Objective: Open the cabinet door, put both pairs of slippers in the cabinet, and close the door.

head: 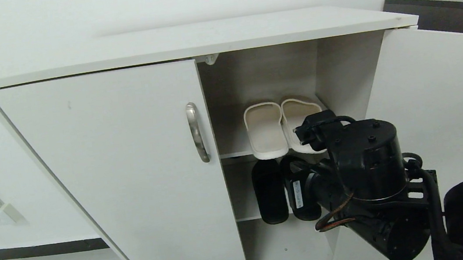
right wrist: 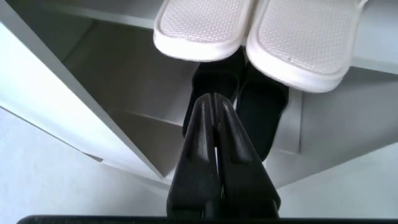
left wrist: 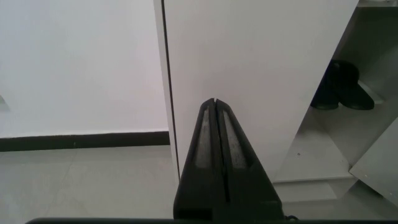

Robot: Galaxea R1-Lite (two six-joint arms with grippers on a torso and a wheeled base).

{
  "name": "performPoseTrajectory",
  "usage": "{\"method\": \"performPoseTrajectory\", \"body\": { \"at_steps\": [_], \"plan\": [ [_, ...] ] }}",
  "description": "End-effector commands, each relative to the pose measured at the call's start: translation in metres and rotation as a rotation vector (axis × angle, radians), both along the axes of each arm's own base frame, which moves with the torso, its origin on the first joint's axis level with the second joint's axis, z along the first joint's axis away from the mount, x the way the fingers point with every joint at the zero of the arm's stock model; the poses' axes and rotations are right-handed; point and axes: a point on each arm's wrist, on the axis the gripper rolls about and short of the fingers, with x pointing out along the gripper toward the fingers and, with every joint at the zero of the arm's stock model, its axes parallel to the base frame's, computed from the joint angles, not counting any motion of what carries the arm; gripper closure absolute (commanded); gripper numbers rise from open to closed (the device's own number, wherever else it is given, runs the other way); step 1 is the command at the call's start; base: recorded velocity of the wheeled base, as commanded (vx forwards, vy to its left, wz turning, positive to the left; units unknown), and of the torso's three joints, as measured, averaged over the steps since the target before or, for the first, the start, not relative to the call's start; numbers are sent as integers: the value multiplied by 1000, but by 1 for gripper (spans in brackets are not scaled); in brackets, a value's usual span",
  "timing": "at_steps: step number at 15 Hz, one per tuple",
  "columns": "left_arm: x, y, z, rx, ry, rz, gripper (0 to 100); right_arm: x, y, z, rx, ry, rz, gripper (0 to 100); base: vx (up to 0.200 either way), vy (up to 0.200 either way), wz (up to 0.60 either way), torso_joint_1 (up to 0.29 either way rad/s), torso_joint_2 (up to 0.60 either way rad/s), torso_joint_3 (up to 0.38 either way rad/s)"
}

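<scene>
Right tool (right wrist: 214, 99) closed and empty, just before the black slippers (head: 270, 191) on the middle shelf (head: 245, 207).
White slippers (head: 264, 130) lie one level up; best to back straight out, then press the open door (head: 444, 99) shut by its outer face. Left tool (left wrist: 214, 102) closed, empty too.

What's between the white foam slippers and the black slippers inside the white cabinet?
A white shelf board: the white foam slippers rest on it, and the black slippers sit on the shelf below, shown in the head view.
</scene>
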Motion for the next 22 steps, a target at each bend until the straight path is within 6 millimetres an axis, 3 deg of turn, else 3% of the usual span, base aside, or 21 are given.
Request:
{"method": "performPoseTrajectory", "body": {
  "at_steps": [1,16,19,22],
  "plan": [
    [0,0,0,0,1,0,100,2,3,-7,-15,14,2,100,-200,0,0,2,2,2],
    [0,0,0,0,1,0,100,3,2,-15,-36,31,-2,100,-200,0,0,1,4,1],
    [0,0,0,0,1,0,100,9,-2,-25,-64,45,-23,100,-200,0,0,1,2,7],
    [0,0,0,-2,1,2,100,12,-1,-27,-57,37,-29,100,0,0,0,0,0,0]
  ]
}}
